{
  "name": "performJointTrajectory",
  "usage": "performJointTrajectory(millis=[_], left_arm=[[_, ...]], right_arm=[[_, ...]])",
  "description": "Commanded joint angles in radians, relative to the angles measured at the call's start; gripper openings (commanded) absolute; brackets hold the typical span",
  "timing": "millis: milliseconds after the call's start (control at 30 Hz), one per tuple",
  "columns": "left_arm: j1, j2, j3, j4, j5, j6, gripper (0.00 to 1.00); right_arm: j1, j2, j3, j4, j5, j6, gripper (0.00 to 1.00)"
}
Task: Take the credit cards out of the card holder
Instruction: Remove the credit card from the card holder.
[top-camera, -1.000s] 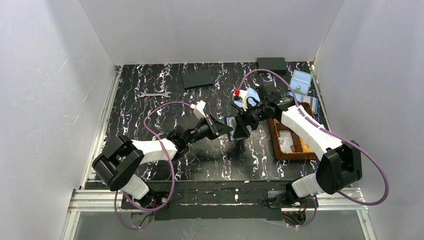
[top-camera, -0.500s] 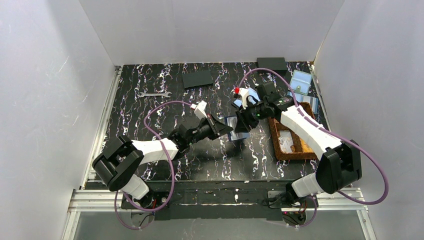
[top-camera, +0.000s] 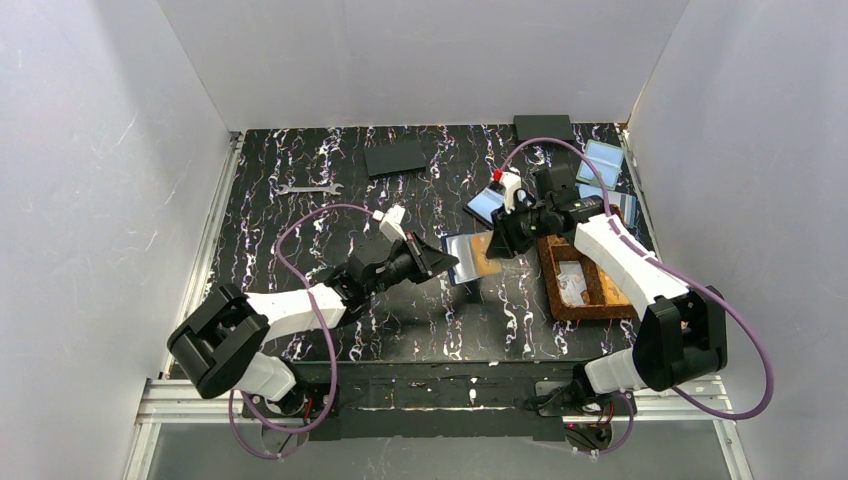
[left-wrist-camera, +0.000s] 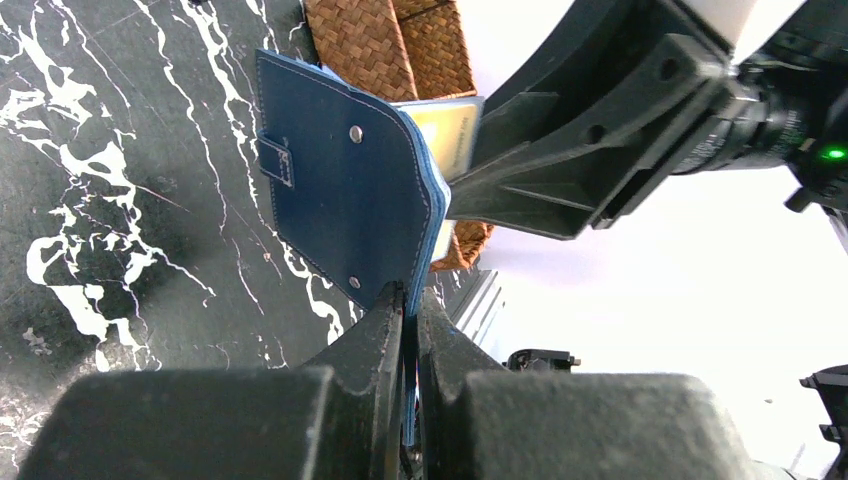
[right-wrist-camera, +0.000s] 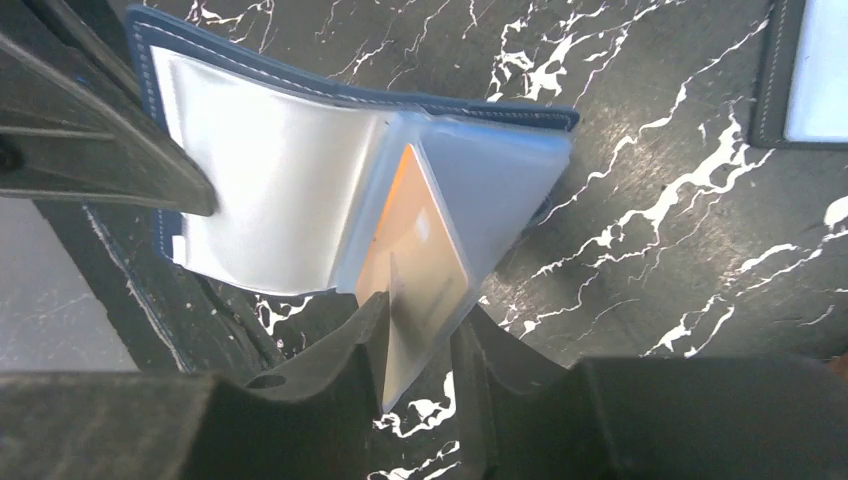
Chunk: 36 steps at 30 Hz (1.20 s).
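Navy-blue card holder (left-wrist-camera: 340, 190), pale translucent pockets; orange-tan credit card (right-wrist-camera: 415, 240); black, white-veined tabletop (top-camera: 260, 160); brown woven tray (top-camera: 548, 280).

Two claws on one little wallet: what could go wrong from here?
The left gripper pinches the card holder only at one edge; a hard pull might tug it free. The right gripper flanks just a corner of the orange card; the fingers might slip off, or drag the clear sleeve out with it.

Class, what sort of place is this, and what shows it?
Probably a robotics lab test cell: white walls box in a black marbled table, with a left arm and right arm bolted at its edge.
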Motion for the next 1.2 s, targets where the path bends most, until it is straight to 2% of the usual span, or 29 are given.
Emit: performJointTrajectory(millis=[0,133,267,367,467,733,900,1167], left_arm=[[-0.003,-0.078,-0.013,0.021,0.013,0.039,0.0],[0.001,-0.109,-0.025,0.022,0.041,0.06,0.0],[0.017,-0.142,-0.041,0.04,0.086,0.076,0.0],[0.041,-0.154,-0.053,0.071,0.143,0.085,0.0],[0.066,-0.16,-0.06,0.093,0.197,0.076,0.0],[0.11,-0.113,-0.102,0.105,0.287,0.023,0.08],[0.145,-0.017,-0.161,0.162,0.332,-0.006,0.09],[0.199,0.065,-0.248,0.182,0.322,-0.026,0.13]], right_arm=[[-0.033,-0.022,-0.027,0.058,-0.105,0.034,0.34],[-0.076,-0.012,-0.037,0.086,-0.215,0.064,0.14],[-0.123,-0.016,-0.065,0.147,-0.413,0.118,0.02],[-0.132,-0.039,-0.09,0.19,-0.466,0.148,0.01],[-0.133,-0.06,-0.112,0.2,-0.459,0.149,0.01],[-0.131,-0.063,-0.185,0.262,-0.407,0.19,0.01],[-0.069,0.001,-0.235,0.312,-0.319,0.189,0.01],[-0.033,0.141,-0.202,0.316,-0.238,0.186,0.01]])
